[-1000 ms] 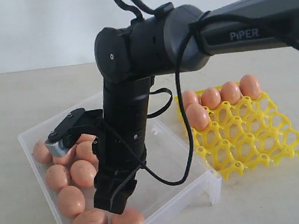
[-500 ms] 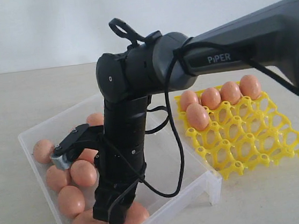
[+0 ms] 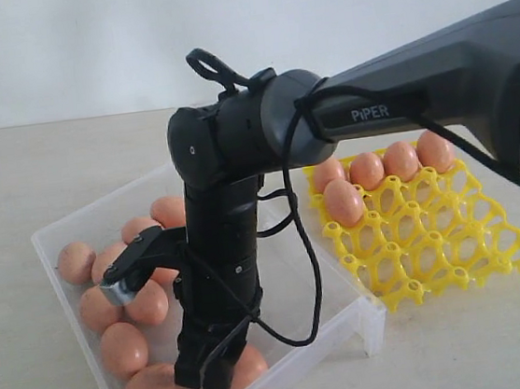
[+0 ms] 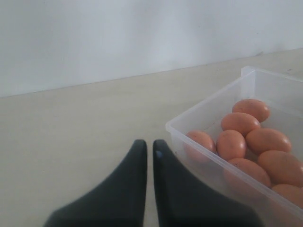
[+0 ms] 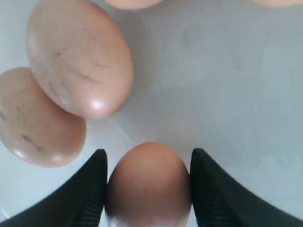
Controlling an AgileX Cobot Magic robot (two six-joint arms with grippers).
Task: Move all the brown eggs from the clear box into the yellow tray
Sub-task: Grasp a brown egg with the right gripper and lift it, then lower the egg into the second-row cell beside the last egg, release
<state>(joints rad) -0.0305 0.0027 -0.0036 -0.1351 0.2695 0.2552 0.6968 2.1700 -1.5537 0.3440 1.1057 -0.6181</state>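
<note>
While the right tool (image 5: 148, 152) reaches down into the clear box (image 3: 293, 275), its fingers sit against both sides of one brown egg (image 5: 148, 187). This egg's long axis lies flat across the fingers' length, with one end poking past their edge. At least ten brown eggs (image 3: 124, 348) show in the box, the arm covering part of it. They lie on their sides, long axes pointing various ways. Five more stand upright in the yellow tray (image 3: 444, 239): four along the far row, one in the next row at the end nearest the box. The left tool (image 4: 149, 142), closed to a sliver and empty, hangs over the tabletop (image 3: 465, 340) just beside the box.
</note>
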